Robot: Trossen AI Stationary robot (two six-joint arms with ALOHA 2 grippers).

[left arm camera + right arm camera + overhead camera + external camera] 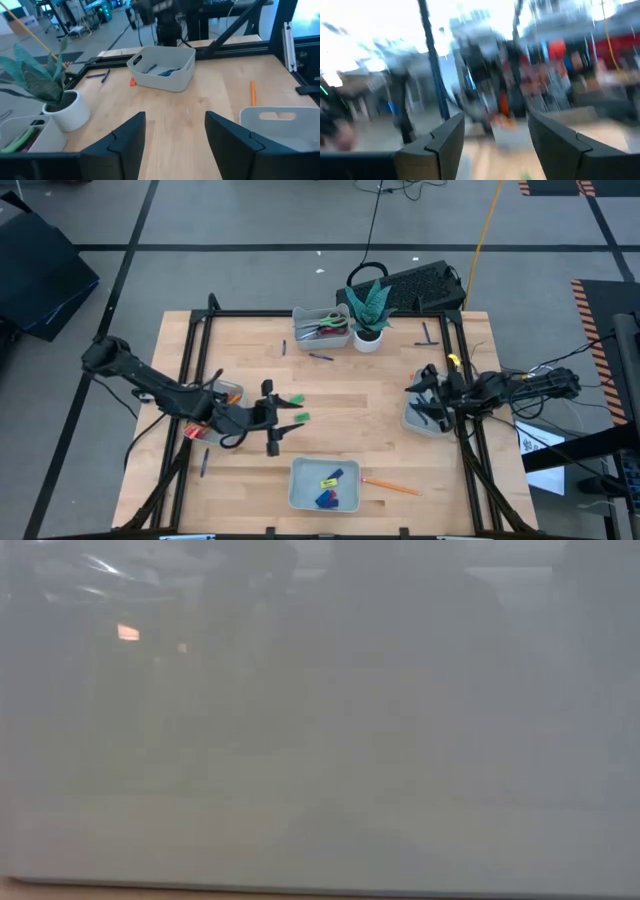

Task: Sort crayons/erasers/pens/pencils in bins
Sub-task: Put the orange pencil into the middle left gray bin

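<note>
My left gripper (298, 409) (175, 135) hangs open over the bare middle of the table, pointing toward the right edge, with nothing between its fingers. My right gripper (418, 400) (495, 140) is open above the right bin (428, 420) (162, 67), which holds dark blue pens (165, 72). The near bin (323, 485) holds yellow and blue erasers (328, 482). Beside it an orange pencil (390, 486) (253, 92) lies flat on the table. Loose pens (320, 356) lie near the far bin (322, 328). My left arm partly covers a left bin (228, 391).
A white plant pot (368, 338) (65, 110) stands next to the far bin, which holds scissors. More pens lie at the far right (427, 333) and near left (204, 465). A black frame runs along the table's edges. The low view shows only a grey blur.
</note>
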